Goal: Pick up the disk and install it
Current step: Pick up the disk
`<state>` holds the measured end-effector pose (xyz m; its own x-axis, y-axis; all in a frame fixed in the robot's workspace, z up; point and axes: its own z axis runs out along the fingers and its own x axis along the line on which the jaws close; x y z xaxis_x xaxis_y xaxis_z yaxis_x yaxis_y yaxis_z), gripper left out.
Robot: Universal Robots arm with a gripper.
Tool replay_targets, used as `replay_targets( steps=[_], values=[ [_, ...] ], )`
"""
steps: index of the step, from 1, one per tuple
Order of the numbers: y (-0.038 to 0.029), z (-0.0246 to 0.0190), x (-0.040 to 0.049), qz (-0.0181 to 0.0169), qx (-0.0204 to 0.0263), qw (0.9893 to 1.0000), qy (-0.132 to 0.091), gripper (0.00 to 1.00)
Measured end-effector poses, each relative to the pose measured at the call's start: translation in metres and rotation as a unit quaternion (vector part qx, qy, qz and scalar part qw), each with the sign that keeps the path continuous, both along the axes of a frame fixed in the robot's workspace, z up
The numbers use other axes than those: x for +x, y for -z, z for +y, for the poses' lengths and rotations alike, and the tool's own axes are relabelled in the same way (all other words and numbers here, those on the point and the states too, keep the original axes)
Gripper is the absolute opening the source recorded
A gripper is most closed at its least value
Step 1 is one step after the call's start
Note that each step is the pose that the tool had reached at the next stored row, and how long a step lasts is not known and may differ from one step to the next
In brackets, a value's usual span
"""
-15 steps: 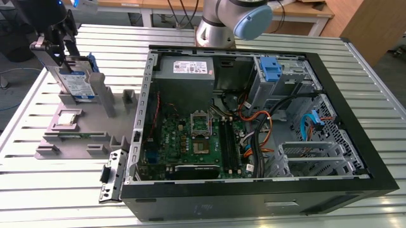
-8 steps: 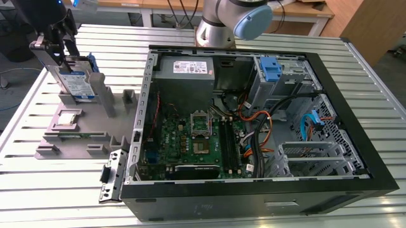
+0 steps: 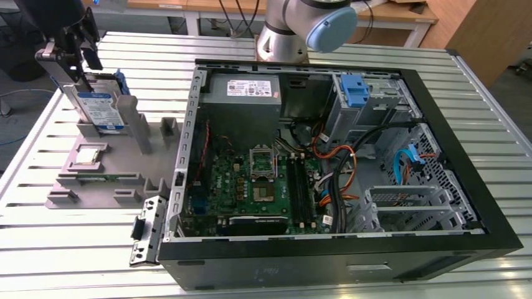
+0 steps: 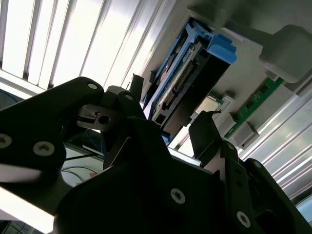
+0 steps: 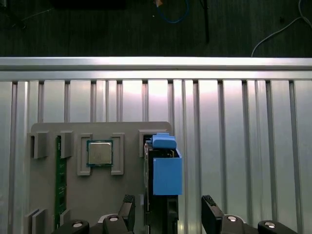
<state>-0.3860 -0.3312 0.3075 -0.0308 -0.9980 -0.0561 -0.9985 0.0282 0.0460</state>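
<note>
One disk (image 3: 101, 107) stands on edge in one grey holder (image 3: 124, 169), at the exterior view's left of one open computer case (image 3: 332, 261). The gripper (image 5: 168, 204) hangs just above it, its two fingers (image 5: 210, 207) spread wider than the disk and holding nothing. One processor chip (image 5: 100, 153) lies beside the disk.

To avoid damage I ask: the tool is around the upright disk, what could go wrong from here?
The disk stands nearer one finger of the open tool, so closing may tilt it in the grey holder. The processor chip lies in the next pocket; a jolt to the holder might shift it. Cables cross the computer case and might snag the disk.
</note>
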Motion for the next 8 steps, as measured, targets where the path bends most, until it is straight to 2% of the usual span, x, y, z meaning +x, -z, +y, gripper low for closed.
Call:
replay_targets(
  steps=[8],
  values=[
    [-0.0007,0.0,0.0,0.0,0.0,1.0,0.0,0.65]
  ],
)
